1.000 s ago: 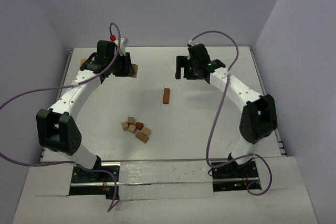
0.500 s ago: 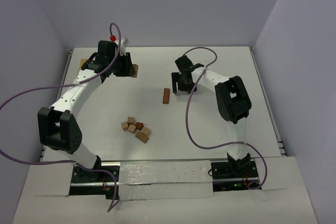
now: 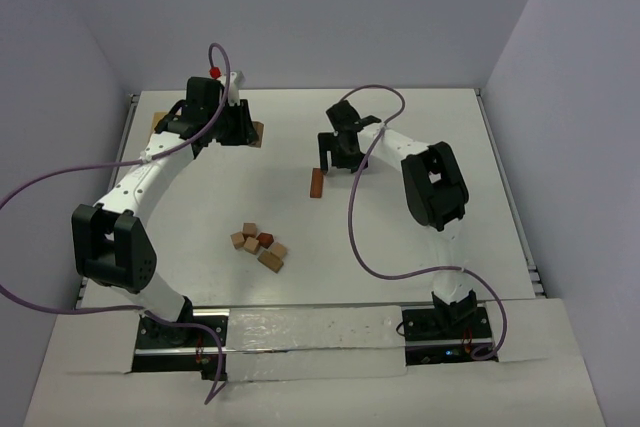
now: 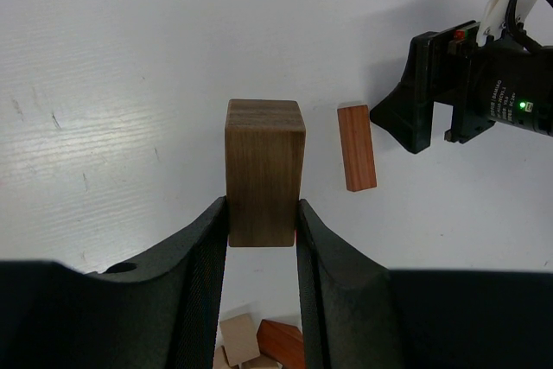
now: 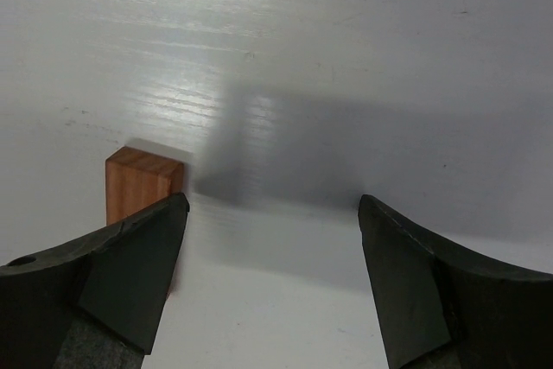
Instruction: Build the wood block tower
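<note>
Top view: I see the left gripper (image 3: 243, 132) at the far left of the table (image 3: 420, 247), clamped on a brown block (image 3: 257, 134). The right gripper (image 3: 338, 159) hangs just beyond a reddish brick (image 3: 316, 183) lying mid-table. A loose cluster of blocks (image 3: 259, 246) sits nearer the arm bases.

Left wrist view: both fingers pinch the brown block by its sides. The reddish brick lies flat to its right.

Right wrist view: the jaws are spread wide. The brick's end is just beside one finger; I cannot tell whether they touch.
</note>
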Controlling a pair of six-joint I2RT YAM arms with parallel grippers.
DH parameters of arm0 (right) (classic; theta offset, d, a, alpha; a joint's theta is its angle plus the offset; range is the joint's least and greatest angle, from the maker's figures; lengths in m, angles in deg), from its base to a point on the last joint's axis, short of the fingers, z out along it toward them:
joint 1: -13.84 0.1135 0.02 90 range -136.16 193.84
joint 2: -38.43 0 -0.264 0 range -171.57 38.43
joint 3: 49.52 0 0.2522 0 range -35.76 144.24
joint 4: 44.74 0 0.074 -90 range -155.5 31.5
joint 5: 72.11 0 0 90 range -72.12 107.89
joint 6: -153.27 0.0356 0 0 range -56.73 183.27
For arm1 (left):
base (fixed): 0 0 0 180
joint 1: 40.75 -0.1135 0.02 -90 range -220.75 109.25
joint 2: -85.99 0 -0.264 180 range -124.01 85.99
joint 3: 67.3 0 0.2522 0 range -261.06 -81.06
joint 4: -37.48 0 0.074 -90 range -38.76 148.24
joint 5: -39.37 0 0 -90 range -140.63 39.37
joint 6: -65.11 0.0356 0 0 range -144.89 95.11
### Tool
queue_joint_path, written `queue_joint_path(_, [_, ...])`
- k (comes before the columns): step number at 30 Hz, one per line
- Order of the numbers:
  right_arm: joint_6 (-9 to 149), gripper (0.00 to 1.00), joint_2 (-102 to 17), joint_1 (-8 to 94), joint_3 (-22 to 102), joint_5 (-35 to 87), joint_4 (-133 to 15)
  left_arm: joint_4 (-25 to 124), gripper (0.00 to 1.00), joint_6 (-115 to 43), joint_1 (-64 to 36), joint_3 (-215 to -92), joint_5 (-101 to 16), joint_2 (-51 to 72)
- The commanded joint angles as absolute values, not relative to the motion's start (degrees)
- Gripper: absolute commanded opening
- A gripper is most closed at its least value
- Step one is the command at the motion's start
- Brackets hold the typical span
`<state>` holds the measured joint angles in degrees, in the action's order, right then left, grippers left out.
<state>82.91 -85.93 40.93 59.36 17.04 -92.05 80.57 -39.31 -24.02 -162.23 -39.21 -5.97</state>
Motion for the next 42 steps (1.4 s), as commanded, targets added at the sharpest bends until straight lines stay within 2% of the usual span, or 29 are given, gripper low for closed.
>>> queue_joint_path(1, [83.31,0.88,-87.91,41.88,62.19,17.58,-93.35,77.66,0.0,-39.7,-23.96,-163.81,-37.66,-5.86])
queue_joint_path(12, [83.62,0.89,-87.25,42.12,61.02,17.55,-93.48,77.71,0.0,-39.08,-23.95,-164.16,-34.59,-7.24])
queue_joint_path(16, [82.58,0.89,-83.49,40.92,58.44,17.56,-93.22,78.25,0.0,-37.87,-22.8,-165.81,-34.33,-9.07])
queue_joint_path(20, [80.98,0.9,-77.35,38.8,55.16,17.2,-92.29,80.07,0.0,-40.17,-20.49,-168.68,-38.93,-11.89])
queue_joint_path(26, [79.43,0.92,-67.58,35.5,48.51,15.84,-90.96,84.51,0.0,-51.84,-9.48,-172.22,-59.62,-17.2])
queue_joint_path(31, [79.79,0.93,-63.45,32.51,45.64,15.77,-90.22,87.97,0.0,-58.08,-6.4,-172.9,-51.91,-21.47])
queue_joint_path(42, [80.09,0.97,-62.12,28.52,45.54,15.43,-92.76,89.24,0.0,-61.58,1.81,-174.36,-59.11,-23.67])
